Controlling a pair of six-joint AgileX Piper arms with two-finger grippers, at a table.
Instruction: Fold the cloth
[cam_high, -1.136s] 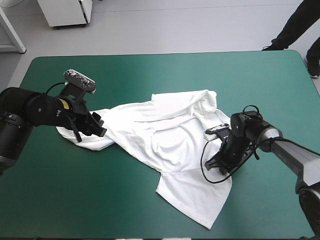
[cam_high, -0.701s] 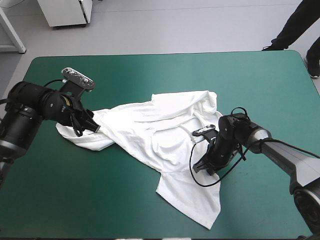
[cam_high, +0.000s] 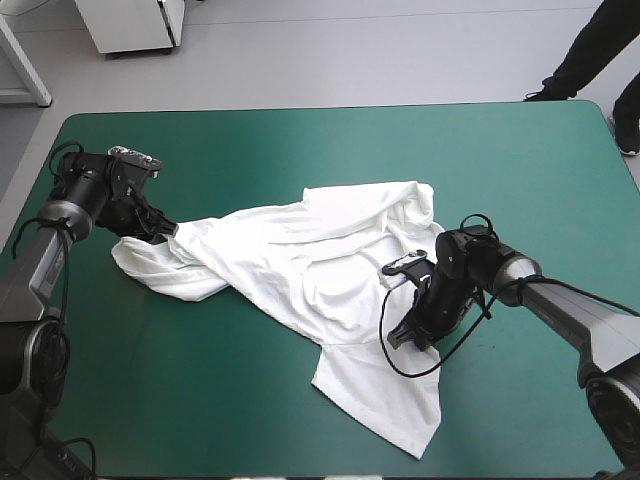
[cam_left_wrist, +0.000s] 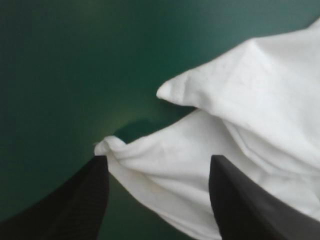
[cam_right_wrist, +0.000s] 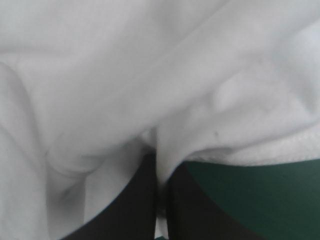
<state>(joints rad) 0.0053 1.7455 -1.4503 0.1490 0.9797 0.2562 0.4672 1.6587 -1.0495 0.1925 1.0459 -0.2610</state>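
High view: T-shirt (cam_high: 330, 270) lies crumpled and half spread mid-table on the teal-green cover (cam_high: 300, 150), one end stretched toward the left edge. At its right side the right gripper (cam_high: 400, 338) has fingers pinched together on a fold. At the left end the left gripper (cam_high: 160, 231) stands with fingers apart, a T-shirt corner still below them.

Table (cam_high: 150, 400), teal-green cover (cam_high: 300, 150) smooth, far corners rounded.

White T-shirt (cam_high: 330, 270) of soft matt cloth, rumpled and creased, teal-green tabletop (cam_high: 300, 150) cover smooth and matt, left pincer (cam_left_wrist: 158, 159) with matt black fingers (cam_left_wrist: 75, 200), faintly grained, right pincer (cam_right_wrist: 160, 170) the same
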